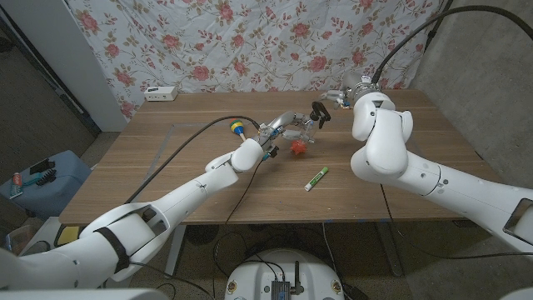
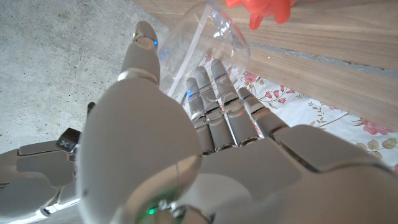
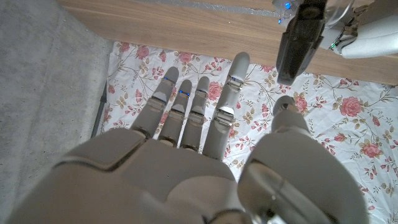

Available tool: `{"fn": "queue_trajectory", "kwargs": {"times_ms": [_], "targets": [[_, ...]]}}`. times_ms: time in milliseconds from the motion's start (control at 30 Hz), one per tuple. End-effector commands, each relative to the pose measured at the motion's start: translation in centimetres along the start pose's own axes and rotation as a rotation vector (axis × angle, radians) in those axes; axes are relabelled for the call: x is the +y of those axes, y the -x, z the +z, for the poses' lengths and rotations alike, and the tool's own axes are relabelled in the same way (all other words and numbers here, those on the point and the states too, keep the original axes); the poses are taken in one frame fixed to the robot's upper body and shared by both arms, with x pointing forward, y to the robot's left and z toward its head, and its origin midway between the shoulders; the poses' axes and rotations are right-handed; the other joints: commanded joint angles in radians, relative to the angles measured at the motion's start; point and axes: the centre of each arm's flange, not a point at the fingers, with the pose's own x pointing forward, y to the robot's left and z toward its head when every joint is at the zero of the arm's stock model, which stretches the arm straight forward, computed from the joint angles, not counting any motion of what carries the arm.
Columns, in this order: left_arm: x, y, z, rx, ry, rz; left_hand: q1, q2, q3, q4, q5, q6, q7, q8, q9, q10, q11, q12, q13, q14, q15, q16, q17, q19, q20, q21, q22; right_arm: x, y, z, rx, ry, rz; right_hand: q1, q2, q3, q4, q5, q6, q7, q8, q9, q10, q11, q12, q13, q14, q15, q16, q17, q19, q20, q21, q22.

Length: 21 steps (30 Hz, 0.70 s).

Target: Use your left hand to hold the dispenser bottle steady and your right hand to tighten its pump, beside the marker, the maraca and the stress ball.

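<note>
Head camera: looking down from above and behind both arms, taking in the whole tabletop (image 1: 191,179) and the floral curtain (image 1: 250,42) behind it.
Left wrist camera: riding close behind the left robot hand (image 2: 205,124), facing along its fingers, the picture turned over.
Right wrist camera: sitting close behind the right robot hand (image 3: 199,137), likewise inverted.
Shared ground: all three are catching wood and curtain; both wrist views are meeting at the clear bottle (image 2: 205,37).
</note>
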Motion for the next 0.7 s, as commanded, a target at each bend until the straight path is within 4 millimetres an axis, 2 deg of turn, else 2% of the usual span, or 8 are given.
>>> {"fn": "queue_trajectory", "kwargs": {"times_ms": [33,100,200,400,433,533,700], "targets": [[0.3,0.0,-0.1,-0.002,0.014,0.009,-0.006,0.119,0.136,0.130,0.007,0.227,-0.051,0.007,0.003,0.072,-0.065,0.003,0.003,0.070,-0.131,0.008,0.002,0.005,-0.090,-0.001,0.002,-1.2,0.7,-0.5,-0.059,0.054,-0.014,-0.017,-0.008,-0.006,0.001,-0.004,-0.050,-0.003,-0.027,0.007,-0.037,0.001,-0.008,0.004,-0.032,0.006,-0.006,0.002,-0.022,0.002,-0.002,0.005],[0.3,0.0,-0.2,0.001,0.018,0.010,-0.006,0.119,0.136,0.131,0.007,0.228,-0.053,0.007,0.003,0.073,-0.065,0.003,0.003,0.072,-0.132,0.009,0.002,0.005,-0.090,-0.001,0.002,-1.4,0.7,-0.7,-0.072,0.060,-0.016,-0.019,-0.012,-0.005,-0.003,-0.006,-0.085,-0.002,-0.045,0.009,-0.072,-0.002,-0.012,0.005,-0.052,0.013,-0.007,0.001,-0.041,0.002,-0.003,0.005],[0.3,-0.1,-0.3,-0.001,0.043,0.016,-0.006,0.118,0.136,0.130,0.007,0.230,-0.054,0.007,0.003,0.076,-0.065,0.004,0.003,0.074,-0.128,0.009,0.002,0.005,-0.090,-0.001,0.002,-1.7,0.7,-1.0,-0.068,0.070,-0.014,-0.002,-0.011,0.004,-0.016,-0.005,-0.144,-0.014,-0.073,0.013,-0.122,-0.003,-0.012,0.006,-0.075,0.010,-0.005,-0.001,-0.056,0.002,0.000,0.005],[0.4,-0.3,-0.5,0.000,0.056,0.017,-0.006,0.117,0.136,0.130,0.006,0.232,-0.047,0.007,0.003,0.077,-0.064,0.003,0.003,0.076,-0.131,0.010,0.002,0.006,-0.091,0.000,0.002,-2.5,0.6,-1.6,-0.098,0.082,0.016,0.033,-0.023,0.015,-0.034,-0.007,-0.241,-0.023,-0.114,0.020,-0.194,-0.012,-0.011,0.008,-0.104,0.013,-0.002,-0.002,-0.076,0.007,0.003,0.005],[0.4,-0.4,-0.5,0.000,0.066,0.016,-0.005,0.118,0.136,0.129,0.006,0.233,-0.049,0.008,0.003,0.078,-0.064,0.003,0.003,0.076,-0.131,0.010,0.001,0.007,-0.090,0.000,0.002,-2.6,0.5,-1.7,-0.099,0.081,0.019,0.048,-0.022,0.022,-0.036,-0.007,-0.263,-0.035,-0.121,0.023,-0.218,-0.018,-0.010,0.008,-0.130,0.010,-0.006,-0.002,-0.096,0.009,0.000,0.005],[0.5,-0.6,-0.5,-0.001,0.073,0.005,-0.006,0.118,0.137,0.130,0.007,0.233,-0.048,0.007,0.003,0.078,-0.064,0.002,0.003,0.077,-0.130,0.009,0.001,0.007,-0.091,0.000,0.002,-2.9,0.2,-2.0,-0.109,0.092,0.036,0.076,-0.026,0.032,-0.043,-0.009,-0.295,-0.049,-0.129,0.026,-0.253,-0.022,-0.010,0.009,-0.171,0.018,-0.010,-0.002,-0.144,0.017,-0.007,0.004],[0.7,-0.9,-0.5,0.003,0.096,-0.007,-0.006,0.119,0.138,0.131,0.007,0.234,-0.051,0.007,0.003,0.079,-0.066,0.002,0.004,0.078,-0.130,0.009,0.000,0.008,-0.091,0.000,0.002,-3.0,-0.4,-2.5,-0.154,0.091,0.059,0.122,-0.035,0.047,-0.049,-0.015,-0.347,-0.076,-0.136,0.033,-0.300,-0.024,-0.010,0.009,-0.211,0.022,-0.009,-0.003,-0.182,0.020,-0.006,0.003]]}}
